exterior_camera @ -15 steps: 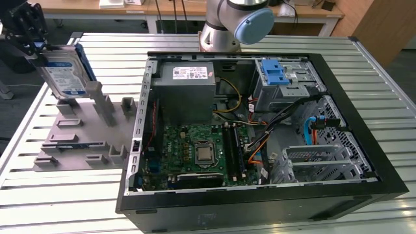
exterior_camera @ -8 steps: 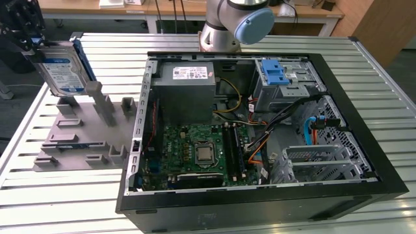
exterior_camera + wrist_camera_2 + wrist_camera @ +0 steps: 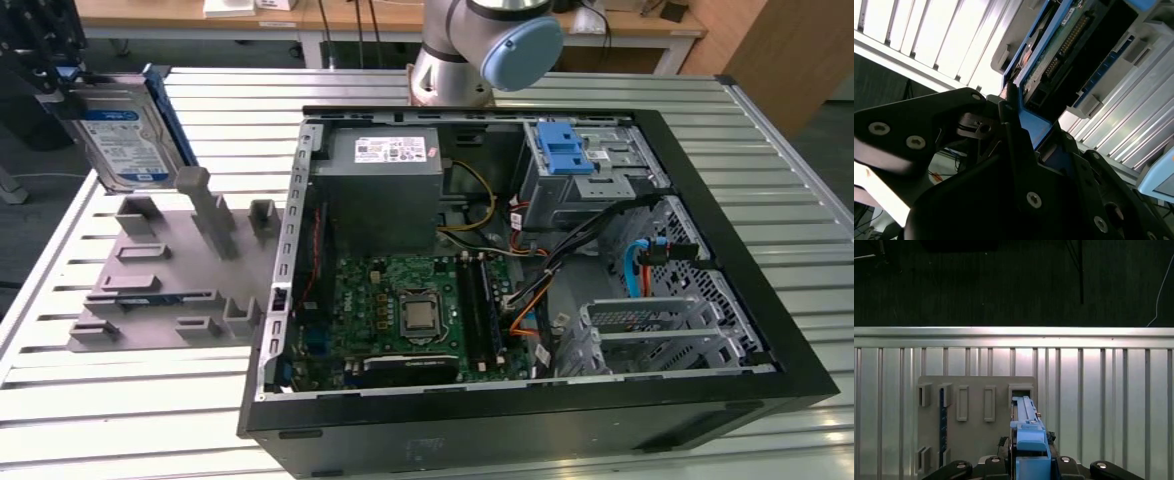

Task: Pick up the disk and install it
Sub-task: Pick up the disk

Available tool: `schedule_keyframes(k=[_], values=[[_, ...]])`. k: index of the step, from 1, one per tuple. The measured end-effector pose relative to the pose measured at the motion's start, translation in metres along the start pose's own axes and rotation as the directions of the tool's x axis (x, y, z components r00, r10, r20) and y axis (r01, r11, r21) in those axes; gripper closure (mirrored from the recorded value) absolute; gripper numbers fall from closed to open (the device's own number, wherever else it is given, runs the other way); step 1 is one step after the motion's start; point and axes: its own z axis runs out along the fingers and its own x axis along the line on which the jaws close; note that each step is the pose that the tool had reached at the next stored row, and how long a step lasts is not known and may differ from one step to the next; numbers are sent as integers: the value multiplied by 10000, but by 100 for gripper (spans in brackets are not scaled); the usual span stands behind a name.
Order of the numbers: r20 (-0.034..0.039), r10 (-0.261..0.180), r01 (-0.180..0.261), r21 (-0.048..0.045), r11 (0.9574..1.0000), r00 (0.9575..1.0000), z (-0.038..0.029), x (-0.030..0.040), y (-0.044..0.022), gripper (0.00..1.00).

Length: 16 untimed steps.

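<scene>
Gripping the disk (image 3: 118, 140) in the closed gripper (image 3: 1030, 462) over the holder (image 3: 167, 275) at the bench (image 3: 120, 400) edge (pick-up stage, apparently); calling for square alignment with the bay (image 3: 587, 180).

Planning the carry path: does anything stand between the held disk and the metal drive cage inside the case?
Yes: the grey power-supply box sits between the blue-bracketed silver disk, clamped in the black hand, and the grey metal drive cage.

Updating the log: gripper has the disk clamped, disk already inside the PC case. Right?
No. The gripper does clamp the disk, but the disk isn't inside the PC case: the exterior view shows it upright at the grey fixture on that view's left, outside the case.
</scene>
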Motion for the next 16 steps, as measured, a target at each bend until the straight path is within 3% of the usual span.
schedule_keyframes(k=[16], values=[[0, 0, 0, 0, 10000, 10000, -142, 1, 0, 64]])
